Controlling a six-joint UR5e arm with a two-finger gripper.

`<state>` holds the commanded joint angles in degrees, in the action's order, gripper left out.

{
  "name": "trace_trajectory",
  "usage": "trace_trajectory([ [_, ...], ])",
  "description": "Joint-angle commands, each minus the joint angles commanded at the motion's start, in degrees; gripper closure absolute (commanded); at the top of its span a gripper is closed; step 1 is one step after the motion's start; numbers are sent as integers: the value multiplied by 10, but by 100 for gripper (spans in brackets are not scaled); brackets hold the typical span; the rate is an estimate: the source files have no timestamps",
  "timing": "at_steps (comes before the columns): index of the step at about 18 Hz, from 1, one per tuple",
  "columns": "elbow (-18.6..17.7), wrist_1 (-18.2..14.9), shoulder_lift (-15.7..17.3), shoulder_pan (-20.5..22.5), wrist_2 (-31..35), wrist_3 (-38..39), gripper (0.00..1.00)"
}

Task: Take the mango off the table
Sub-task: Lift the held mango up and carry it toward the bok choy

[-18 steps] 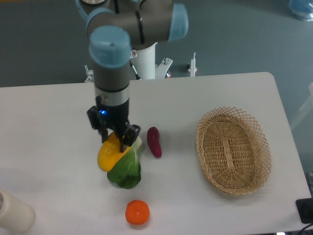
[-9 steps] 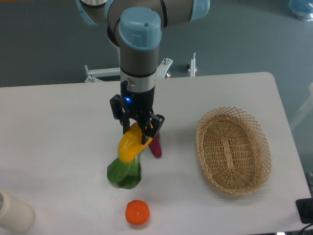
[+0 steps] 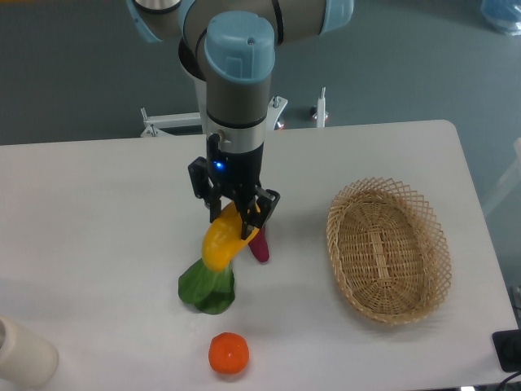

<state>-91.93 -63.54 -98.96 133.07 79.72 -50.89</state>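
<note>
From the fixed camera, the gripper hangs at a slight tilt from the arm, its two black fingers pinching the upper end of the mango. The yellow fruit dangles at a slant from the fingers, its lower end overlapping the leafy green vegetable in this view — whether they touch cannot be told. The mango looks raised off the white table.

Just to the right of the mango lies the small purple eggplant, partly hidden behind the fingers. A round orange fruit sits near the front edge, below the green vegetable and apart from it.

Well to the right rests an oval wicker basket — only its woven floor and rim show inside. A pale cylindrical container stands at the front left corner; its contents cannot be seen.
</note>
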Motion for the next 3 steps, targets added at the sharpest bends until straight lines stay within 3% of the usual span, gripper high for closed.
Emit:
trace_trajectory([
  [3, 2, 1, 0, -2, -1, 2, 42],
])
